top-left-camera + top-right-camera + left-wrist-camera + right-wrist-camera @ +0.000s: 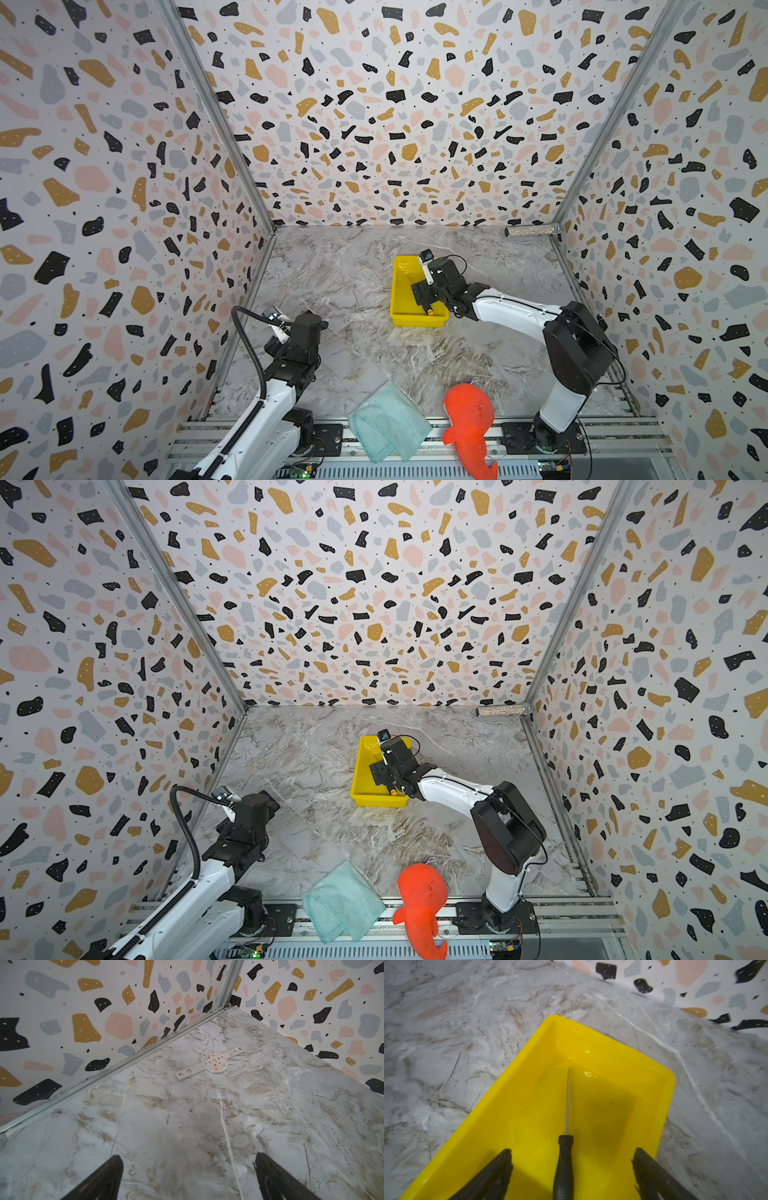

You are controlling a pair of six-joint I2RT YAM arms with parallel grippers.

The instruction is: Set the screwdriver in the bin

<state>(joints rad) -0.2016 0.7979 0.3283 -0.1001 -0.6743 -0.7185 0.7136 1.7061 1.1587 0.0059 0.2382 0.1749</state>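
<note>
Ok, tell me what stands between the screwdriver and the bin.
Nothing visible does. The screwdriver is already inside the walls of the bin. It sits between the fingers of the right gripper, which are open and not touching it.

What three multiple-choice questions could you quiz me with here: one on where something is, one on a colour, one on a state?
1. Where is the screwdriver?
A. inside the bin
B. lying outside it
C. lifted high in the air

2. What colour is the soft toy?
A. blue
B. orange-red
C. green

3. How does the right gripper stand?
A. shut on the screwdriver
B. shut on nothing
C. open

Answers:
1 A: the right wrist view shows its shaft and handle within the bin's yellow walls.
2 B: both top views show it orange-red, near the front edge.
3 C: its fingers stand wide apart, with the handle between them and touching neither.
</note>
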